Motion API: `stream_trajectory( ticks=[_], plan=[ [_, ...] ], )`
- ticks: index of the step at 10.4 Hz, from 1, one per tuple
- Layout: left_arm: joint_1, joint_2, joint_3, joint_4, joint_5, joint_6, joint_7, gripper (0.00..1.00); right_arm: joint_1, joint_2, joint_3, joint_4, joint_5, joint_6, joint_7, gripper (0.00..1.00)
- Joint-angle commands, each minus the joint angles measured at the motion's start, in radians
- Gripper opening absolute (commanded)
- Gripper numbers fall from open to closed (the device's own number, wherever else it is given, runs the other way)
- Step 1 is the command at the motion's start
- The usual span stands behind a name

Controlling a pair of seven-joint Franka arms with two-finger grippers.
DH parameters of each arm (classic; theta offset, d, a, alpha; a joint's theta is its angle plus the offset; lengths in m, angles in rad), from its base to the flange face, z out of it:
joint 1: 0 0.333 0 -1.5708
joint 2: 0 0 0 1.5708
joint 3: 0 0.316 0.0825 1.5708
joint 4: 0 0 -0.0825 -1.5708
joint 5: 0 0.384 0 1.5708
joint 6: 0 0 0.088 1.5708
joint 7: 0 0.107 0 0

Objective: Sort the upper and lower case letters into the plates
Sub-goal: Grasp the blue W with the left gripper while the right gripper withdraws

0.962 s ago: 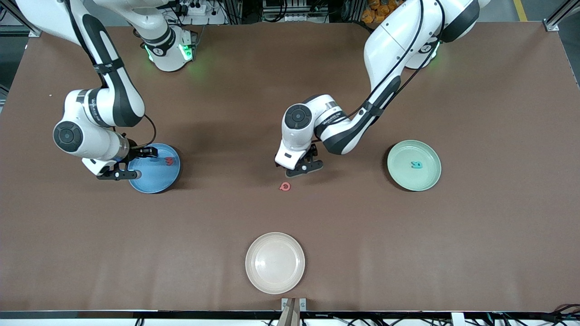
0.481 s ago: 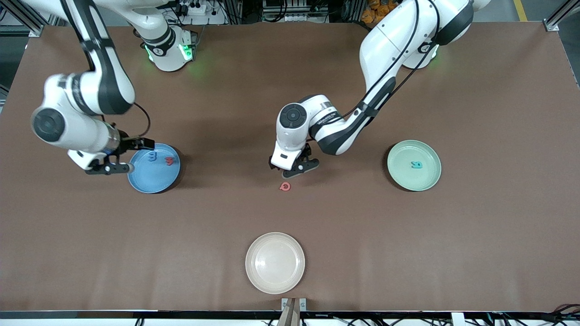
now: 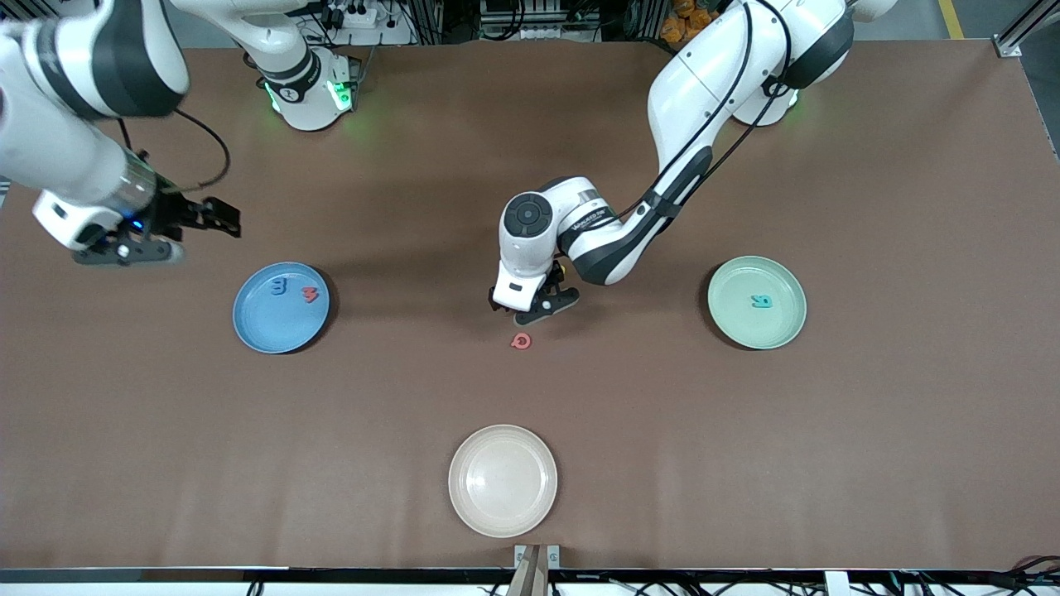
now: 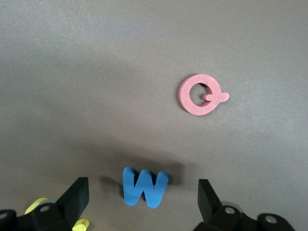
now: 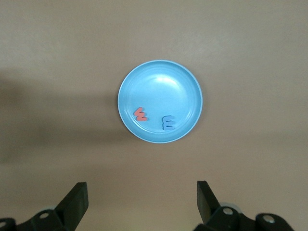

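Nearest me, low centre of the front view, I see a cream plate (image 3: 503,481), round, shallow and glossy. Above it, mid-frame, a flat pink foam Q (image 3: 521,341) lies on the matte brown table (image 3: 869,439). The left gripper (image 3: 534,308) hangs just over it, jaws spread, holding nothing; its wrist view shows a blue W (image 4: 144,187) between the fingers and a yellow piece (image 4: 41,207) partly hidden by one finger. At right, the mint plate (image 3: 787,327) holds a teal letter (image 3: 761,301). At left, the blue plate (image 3: 269,327) carries a blue E (image 3: 280,286) and a red letter (image 3: 310,294). Upper left, the right gripper (image 3: 178,236) is released, empty.
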Motion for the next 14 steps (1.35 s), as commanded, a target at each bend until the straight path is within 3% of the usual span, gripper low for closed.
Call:
stream_trajectory(
  ticks=[1,5,8,14],
  plan=[
    [-0.016,0.022,0.01,0.03,-0.011,-0.011,-0.018,1.0,-0.037,0.0,0.009,0.12,0.006,-0.081,-0.011,1.0],
    [-0.022,0.036,0.013,0.032,-0.011,-0.006,-0.012,1.0,-0.043,-0.002,0.031,0.217,0.006,-0.128,-0.01,1.0],
    [-0.024,0.036,0.021,0.032,-0.011,0.001,-0.011,0.74,-0.049,-0.006,0.031,0.277,0.006,-0.135,-0.007,1.0],
    [-0.024,0.039,0.027,0.032,-0.01,0.001,-0.003,0.61,-0.031,0.003,0.035,0.359,0.006,-0.213,0.024,1.0]
  ],
)
